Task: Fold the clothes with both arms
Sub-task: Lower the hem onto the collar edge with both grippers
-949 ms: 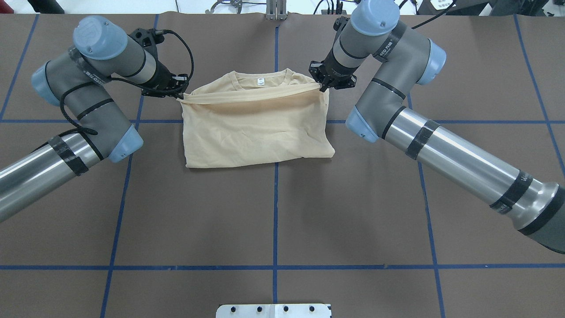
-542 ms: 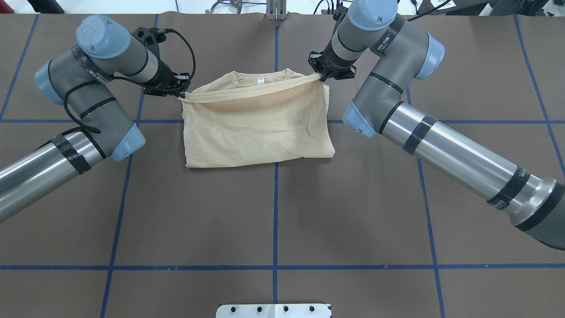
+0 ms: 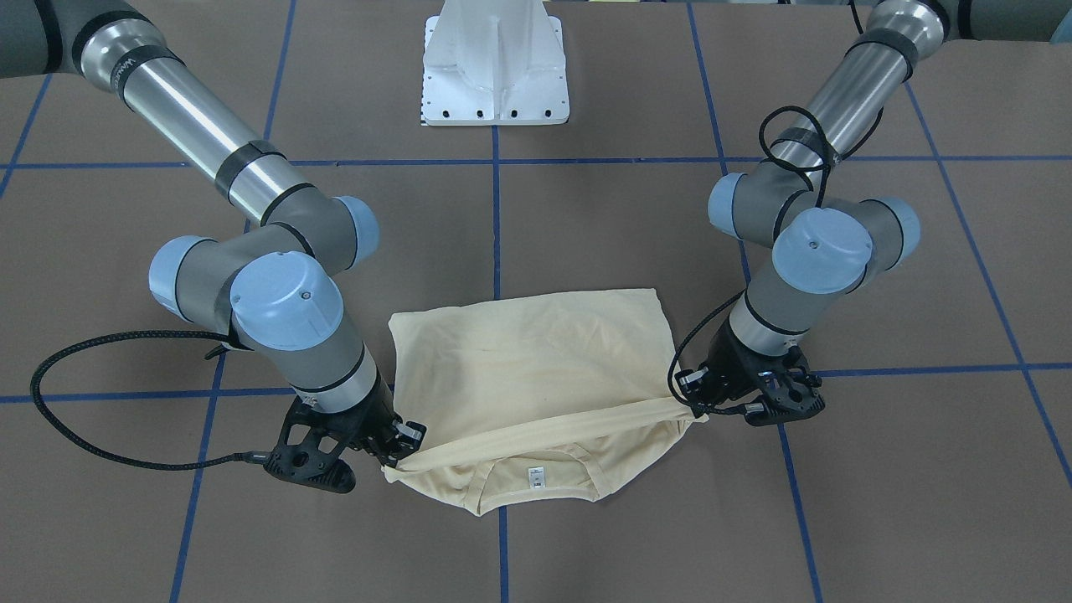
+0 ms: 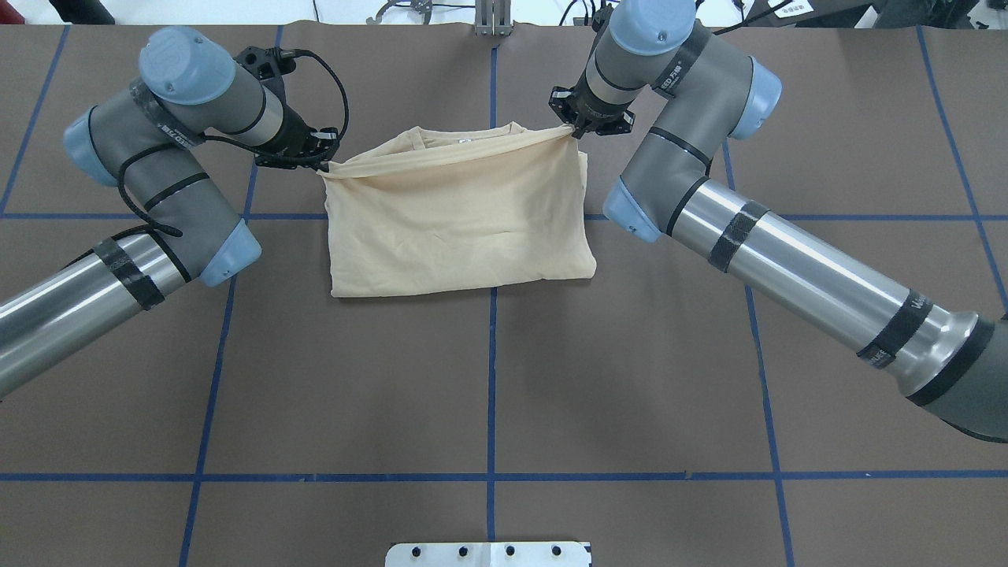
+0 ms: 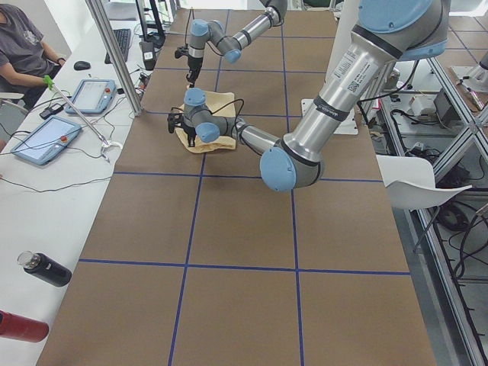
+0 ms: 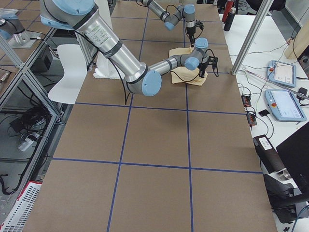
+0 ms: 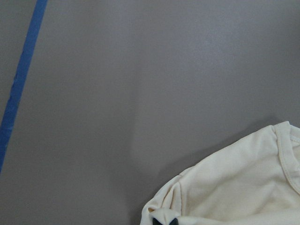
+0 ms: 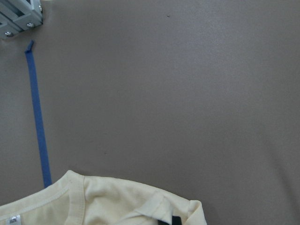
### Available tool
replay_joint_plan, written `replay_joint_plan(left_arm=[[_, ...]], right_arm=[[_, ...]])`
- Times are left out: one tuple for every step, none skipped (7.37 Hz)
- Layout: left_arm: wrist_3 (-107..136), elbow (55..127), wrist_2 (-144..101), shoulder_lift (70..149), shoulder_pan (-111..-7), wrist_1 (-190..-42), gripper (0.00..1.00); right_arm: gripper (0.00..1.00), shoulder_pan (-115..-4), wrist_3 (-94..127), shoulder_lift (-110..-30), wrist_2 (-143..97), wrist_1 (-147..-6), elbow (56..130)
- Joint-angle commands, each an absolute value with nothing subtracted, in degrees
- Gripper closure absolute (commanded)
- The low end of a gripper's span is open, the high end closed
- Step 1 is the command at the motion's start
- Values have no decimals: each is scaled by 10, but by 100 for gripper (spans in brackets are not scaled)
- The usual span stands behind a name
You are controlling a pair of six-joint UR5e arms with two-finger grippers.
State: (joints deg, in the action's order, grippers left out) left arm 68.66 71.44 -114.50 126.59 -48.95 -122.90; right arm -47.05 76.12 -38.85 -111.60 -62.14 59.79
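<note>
The pale cream-yellow shirt (image 4: pixel 461 228) lies folded on the brown table past its middle, print hidden. Its top layer is lifted and stretched between both grippers towards the collar. My left gripper (image 4: pixel 323 163) is shut on the layer's left corner; it also shows in the front view (image 3: pixel 697 408). My right gripper (image 4: pixel 573 131) is shut on the right corner, seen at the left of the front view (image 3: pixel 395 456). The white neck label (image 3: pixel 536 476) shows below the stretched edge. The left wrist view shows bunched cloth (image 7: pixel 234 187), the right wrist view the collar (image 8: pixel 75 197).
The white pedestal base (image 3: pixel 496 63) stands at the robot's side of the table. Blue tape lines (image 4: pixel 491 378) cross the brown surface. A metal bracket (image 4: pixel 492 20) sits at the far edge. Tablets (image 5: pixel 42 141) and bottles (image 5: pixel 46 268) lie on the operators' side table.
My right gripper has carried its corner farther away, towards the collar, so the stretched edge now nearly covers the neck label. My left gripper has barely moved.
</note>
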Motion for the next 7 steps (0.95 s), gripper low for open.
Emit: replay_joint_plan(left_arm=[[687,711,-1140,1268,-490,-1230,100],[689,712,-1140,1274,-490,-1228,100],[690,713,-1140,1275,-490,-1228,100],[688,715,-1140,1275,-490,-1229,58],[689,716,-1123,1273,-490,-1230,2],[691,720,-1113,1274,-490,-1227,1],[690,728,-1113,1269,-491,-1227,1]], right_arm=[[100,-469,762,-388,-1115,-619,597],[100,-469,764,-387,-1116,-611,599],[100,-468,764,-387,-1119,-610,602],[100,-468,764,-388,-1120,-608,603],[100,-466,764,-395,-1121,-600,609],[49,-466,764,-403,-1120,-573,609],[0,-468,763,-415,-1121,-546,609]])
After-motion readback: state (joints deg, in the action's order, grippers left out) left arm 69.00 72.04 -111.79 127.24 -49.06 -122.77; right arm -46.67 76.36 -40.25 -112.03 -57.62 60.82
